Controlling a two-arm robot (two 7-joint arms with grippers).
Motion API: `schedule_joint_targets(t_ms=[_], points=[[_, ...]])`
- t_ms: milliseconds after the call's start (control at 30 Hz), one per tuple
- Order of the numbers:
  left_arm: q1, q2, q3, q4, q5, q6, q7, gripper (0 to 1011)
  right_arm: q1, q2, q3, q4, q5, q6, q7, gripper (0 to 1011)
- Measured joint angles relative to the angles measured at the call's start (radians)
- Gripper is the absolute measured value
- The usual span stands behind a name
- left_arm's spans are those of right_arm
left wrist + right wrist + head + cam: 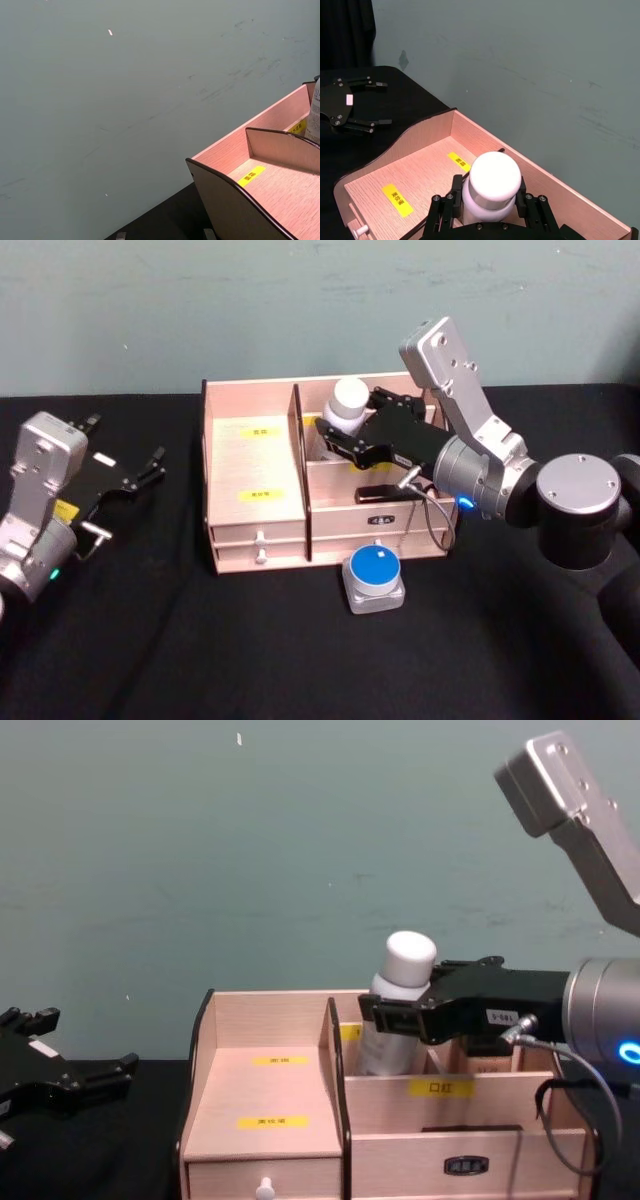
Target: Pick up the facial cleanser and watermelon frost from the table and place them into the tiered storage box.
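Grey square blue-lidded watermelon frost case (375,580) lies just before the light-wood tiered storage box (250,383), yellow labels illegible; right gripper (348,425) grasps white-capped facial cleanser bottle (350,398) at its rear compartment; left gripper (155,465) parked left, fingers spread.

A robotics lab setup: a desk (200,660) draped in black cloth against a bare, scuffed grey-green wall (300,300), with the robot's left arm (38,502) and right arm (500,465) over it.
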Motion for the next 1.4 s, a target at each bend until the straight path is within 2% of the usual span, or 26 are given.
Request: schedule_joint_targets(t_ms=[233, 933, 1400], points=[[0.000, 0.000, 0.000, 0.000, 0.000, 0.000, 0.000, 1001, 0.003, -0.001, -0.003, 0.008, -0.013, 0.005, 0.000, 617], [0.000, 0.000, 0.000, 0.000, 0.000, 0.000, 0.000, 1001, 0.001, 0.001, -0.003, 0.008, -0.012, 0.010, 0.000, 629], [0.000, 0.000, 0.000, 0.000, 0.000, 0.000, 0.000, 1001, 0.001, 0.000, -0.005, 0.008, -0.012, 0.011, 0.001, 1000]])
